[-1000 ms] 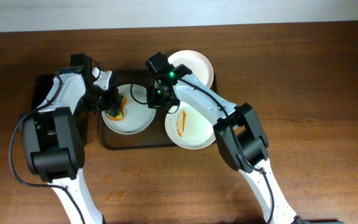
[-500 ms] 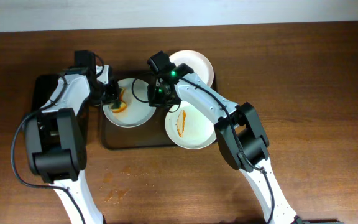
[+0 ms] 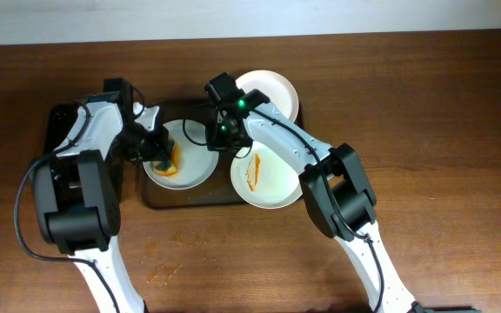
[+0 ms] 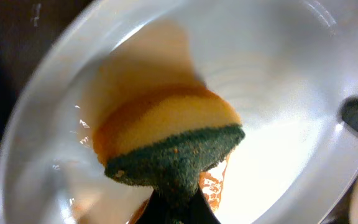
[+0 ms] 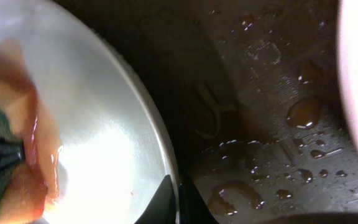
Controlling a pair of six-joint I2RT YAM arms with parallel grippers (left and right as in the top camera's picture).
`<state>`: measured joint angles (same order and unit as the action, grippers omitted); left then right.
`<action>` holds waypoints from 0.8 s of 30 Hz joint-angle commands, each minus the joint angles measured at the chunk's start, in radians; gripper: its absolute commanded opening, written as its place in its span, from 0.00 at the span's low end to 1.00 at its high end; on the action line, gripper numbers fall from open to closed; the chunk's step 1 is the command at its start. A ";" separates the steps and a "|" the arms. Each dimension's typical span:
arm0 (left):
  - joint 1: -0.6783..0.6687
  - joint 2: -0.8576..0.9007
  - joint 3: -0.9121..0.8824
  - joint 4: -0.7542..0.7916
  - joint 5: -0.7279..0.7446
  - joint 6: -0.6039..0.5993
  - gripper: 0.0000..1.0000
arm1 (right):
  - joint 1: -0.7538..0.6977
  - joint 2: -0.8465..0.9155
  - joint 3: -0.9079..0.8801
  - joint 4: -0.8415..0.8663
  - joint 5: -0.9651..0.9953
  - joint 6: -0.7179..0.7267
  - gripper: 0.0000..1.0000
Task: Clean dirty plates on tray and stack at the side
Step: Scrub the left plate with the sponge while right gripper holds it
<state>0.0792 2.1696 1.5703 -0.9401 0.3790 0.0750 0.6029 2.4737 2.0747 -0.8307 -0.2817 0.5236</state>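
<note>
The wiping step is in hand. The left claw (image 3: 156, 150), clamped on a sponge (image 4: 166, 143), rubs the left plate (image 3: 191, 170) inside the tray (image 3: 185, 199). The right claw (image 3: 220, 137) pinches this plate's rim. Next, I think, the orange smear (image 4: 211, 184) needs more strokes.

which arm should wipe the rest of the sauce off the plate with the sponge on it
Left. The left gripper holds the sponge on that plate; the right gripper pinches its rim, steadying it.
</note>
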 commanded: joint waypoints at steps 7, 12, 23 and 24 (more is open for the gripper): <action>-0.007 0.029 -0.013 0.214 -0.281 -0.156 0.01 | -0.001 0.008 -0.002 0.000 0.001 0.008 0.04; -0.007 0.029 0.036 -0.004 -0.367 -0.304 0.01 | -0.001 0.008 -0.002 0.001 0.001 0.008 0.04; -0.024 0.029 0.052 -0.065 0.114 0.010 0.01 | -0.001 0.008 -0.002 -0.001 0.000 0.008 0.04; -0.024 0.029 0.052 -0.031 0.111 0.009 0.01 | -0.001 0.008 -0.002 -0.001 0.000 0.008 0.04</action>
<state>0.0605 2.1845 1.6211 -1.0306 0.3786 0.0055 0.6044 2.4737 2.0747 -0.8303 -0.2897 0.5213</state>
